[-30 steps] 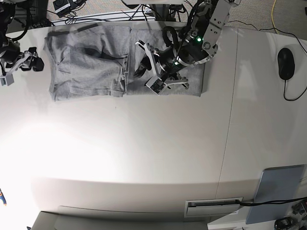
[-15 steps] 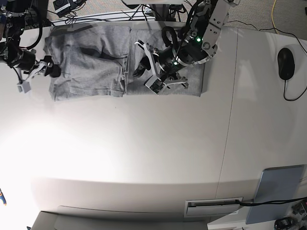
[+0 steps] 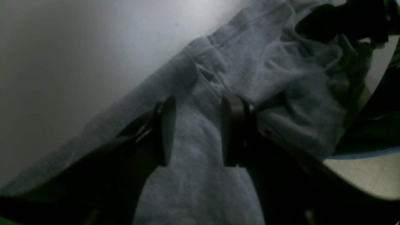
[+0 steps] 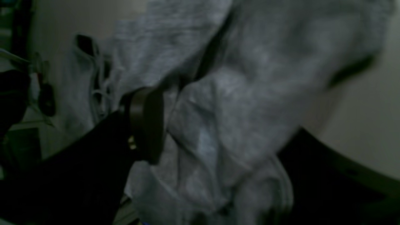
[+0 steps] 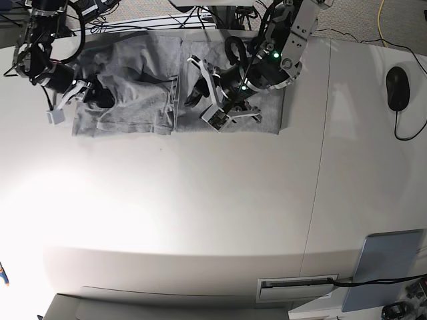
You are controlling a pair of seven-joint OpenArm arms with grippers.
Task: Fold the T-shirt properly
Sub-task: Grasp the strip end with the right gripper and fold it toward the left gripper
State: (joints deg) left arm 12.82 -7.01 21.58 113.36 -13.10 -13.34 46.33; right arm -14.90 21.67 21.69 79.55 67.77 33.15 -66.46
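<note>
The heather-grey T-shirt (image 5: 143,100) lies spread along the table's far edge, plain side up and wrinkled. My left gripper (image 5: 202,93) hovers above its middle, right of a vertical fold line. In the left wrist view the left gripper (image 3: 198,131) is open, its fingers (image 3: 165,131) hanging over the grey cloth (image 3: 281,72). My right gripper (image 5: 99,97) sits over the shirt's left part. In the blurred right wrist view the right gripper (image 4: 225,140) is open, with bunched cloth (image 4: 250,93) between one finger (image 4: 147,125) and a dark shape at the right.
A black computer mouse (image 5: 397,88) with its cable lies at the right. A grey pad (image 5: 388,270) sits at the front right corner. Cables and equipment (image 5: 93,8) crowd the far edge. A table seam (image 5: 319,173) runs front to back.
My right arm has moved from the table's left edge rightward onto the shirt's left part, and the cloth there has bunched. My left arm has not moved.
</note>
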